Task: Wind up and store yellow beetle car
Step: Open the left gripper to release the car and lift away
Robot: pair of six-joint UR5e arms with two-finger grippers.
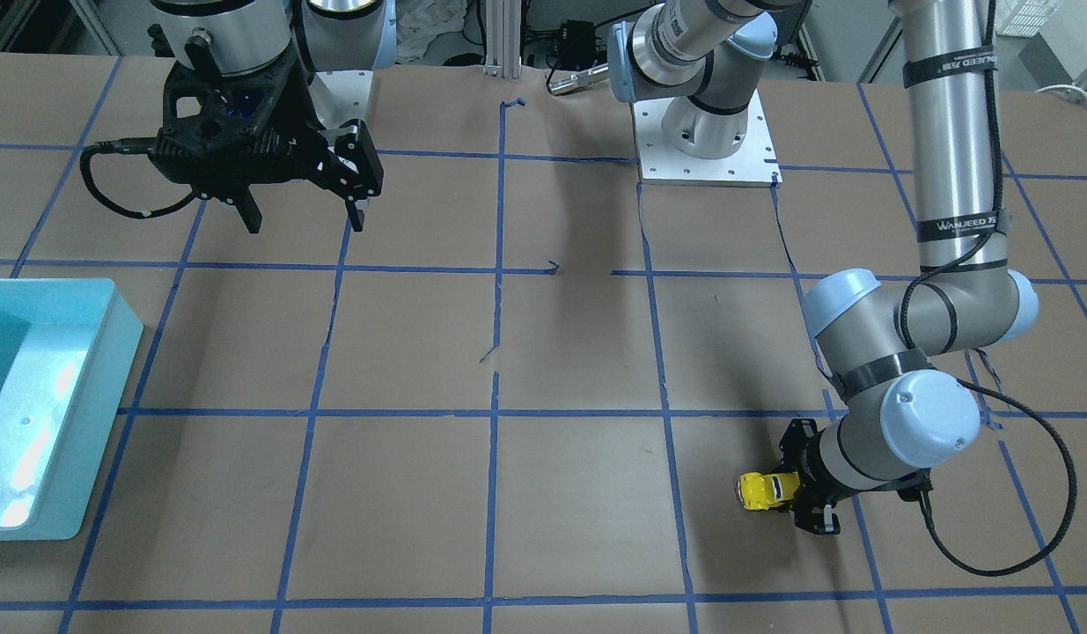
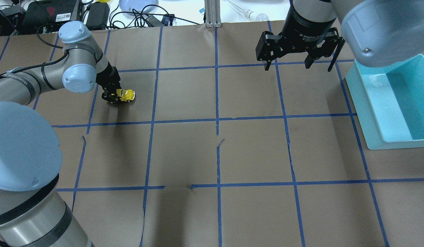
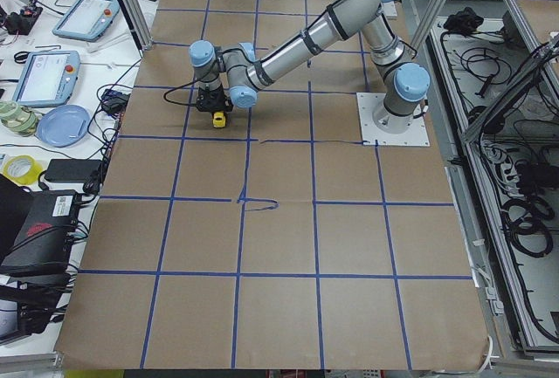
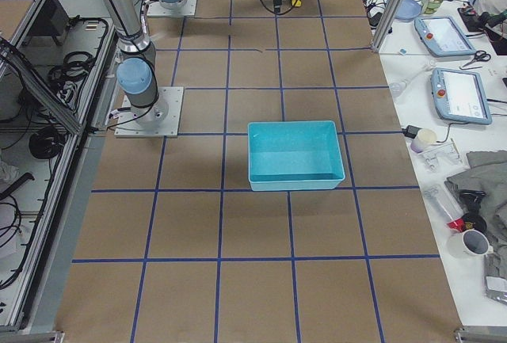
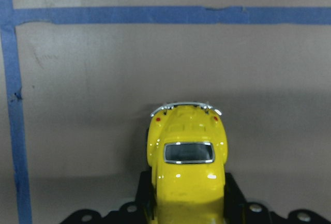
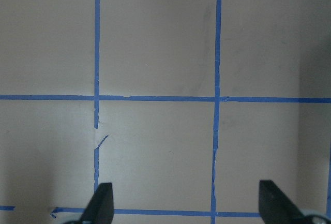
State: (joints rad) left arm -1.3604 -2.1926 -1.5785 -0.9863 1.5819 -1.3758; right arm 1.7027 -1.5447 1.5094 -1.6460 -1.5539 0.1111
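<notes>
Yellow beetle car sits low on the tabletop, one end pinched in the left pincer. Left arm is stretched out, wrist nearly level. Right pincer is spread and raised, fingers pointing down, beside the teal bin.

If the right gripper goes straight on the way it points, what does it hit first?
Probably the table: the right gripper points down at it, open, with nothing else in view beneath.
</notes>
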